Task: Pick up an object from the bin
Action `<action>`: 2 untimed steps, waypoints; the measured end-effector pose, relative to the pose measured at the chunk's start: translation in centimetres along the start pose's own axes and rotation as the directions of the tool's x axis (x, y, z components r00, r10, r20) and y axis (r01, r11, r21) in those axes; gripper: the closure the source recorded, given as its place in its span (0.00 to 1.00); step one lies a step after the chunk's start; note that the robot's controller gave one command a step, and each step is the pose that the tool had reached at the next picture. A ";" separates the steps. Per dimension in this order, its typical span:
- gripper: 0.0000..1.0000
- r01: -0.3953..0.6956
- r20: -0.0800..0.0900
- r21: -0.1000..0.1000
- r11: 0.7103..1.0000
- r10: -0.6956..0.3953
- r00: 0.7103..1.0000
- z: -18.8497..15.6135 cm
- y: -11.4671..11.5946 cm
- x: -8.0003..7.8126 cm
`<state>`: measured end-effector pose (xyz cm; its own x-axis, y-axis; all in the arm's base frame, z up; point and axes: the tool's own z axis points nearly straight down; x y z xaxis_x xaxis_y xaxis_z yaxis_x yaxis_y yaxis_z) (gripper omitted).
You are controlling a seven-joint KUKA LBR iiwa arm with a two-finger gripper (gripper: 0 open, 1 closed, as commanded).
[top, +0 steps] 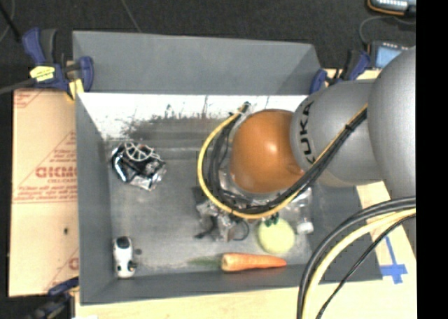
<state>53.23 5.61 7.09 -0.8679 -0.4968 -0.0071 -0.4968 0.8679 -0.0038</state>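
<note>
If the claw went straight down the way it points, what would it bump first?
Probably the bare bin floor. The claw points down just left of the pale green ball, near the orange carrot. Depth is hard to judge.

Gripper [221, 225]: low in the bin, centre frame, under the orange wrist cover [260, 150]
Carrot [253, 262]: lower centre, lying flat
Pale green ball [276, 238]: just above the carrot
Black-and-white bundle [138, 164]: left of centre
White toy [124, 256]: lower left

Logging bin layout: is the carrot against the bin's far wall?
No, the carrot lies along the near wall, right beside the pale green ball.
</note>
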 end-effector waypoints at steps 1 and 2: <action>1.00 -0.012 -0.005 -0.003 1.000 0.012 1.000 -4.3 0.0 0.3; 1.00 0.001 -0.002 -0.001 1.000 -0.001 1.000 -9.7 -0.3 0.3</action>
